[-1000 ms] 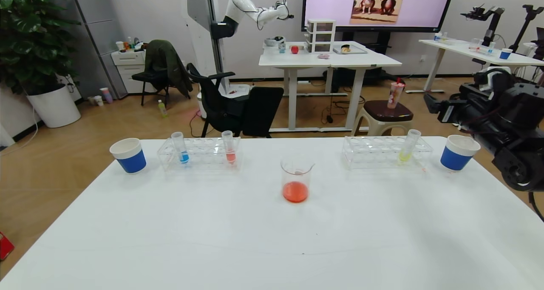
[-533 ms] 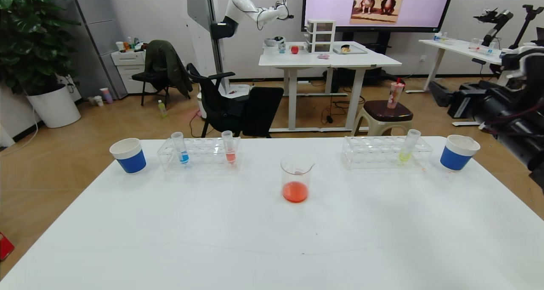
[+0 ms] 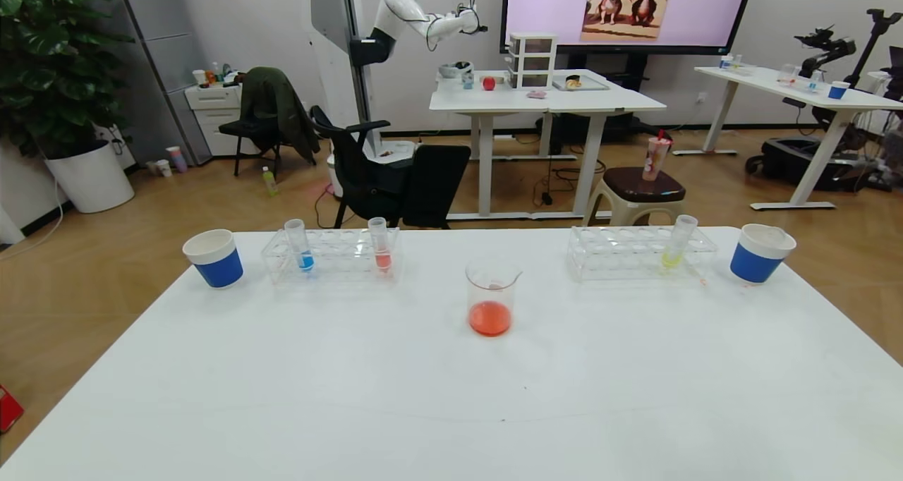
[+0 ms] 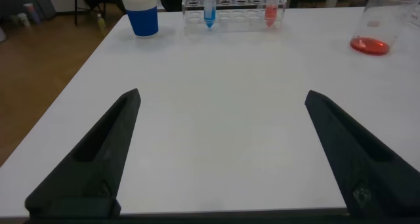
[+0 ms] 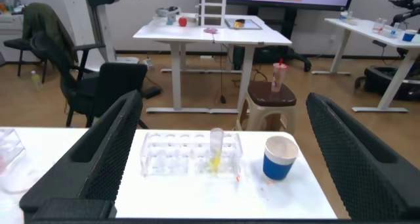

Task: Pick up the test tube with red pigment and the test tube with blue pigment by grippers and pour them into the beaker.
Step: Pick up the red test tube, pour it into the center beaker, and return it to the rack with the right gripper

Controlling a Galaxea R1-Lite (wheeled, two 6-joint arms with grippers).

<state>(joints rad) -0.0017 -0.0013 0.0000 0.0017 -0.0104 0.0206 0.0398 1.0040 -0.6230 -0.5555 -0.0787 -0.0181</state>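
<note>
The beaker (image 3: pixel 492 297) stands mid-table with red-orange liquid at its bottom; it also shows in the left wrist view (image 4: pixel 380 23). The test tube with blue pigment (image 3: pixel 300 245) stands upright in the left clear rack (image 3: pixel 331 255), and shows in the left wrist view (image 4: pixel 209 6). Beside it stands the test tube with red pigment. My left gripper (image 4: pixel 222 94) is open and empty, low over the near table, far from the rack. My right gripper (image 5: pixel 224 98) is open and empty, back from the right rack. Neither shows in the head view.
A second clear rack (image 3: pixel 638 252) at the right holds a tube with yellow liquid (image 3: pixel 677 242). White paper cups with blue sleeves stand at the far left (image 3: pixel 214 257) and far right (image 3: pixel 760 253). Small red drops lie near the right cup. The white table (image 3: pixel 451 410) spreads toward me.
My right arm has drawn back to the right and left the head view. The tubes, racks, cups and beaker have not moved.
</note>
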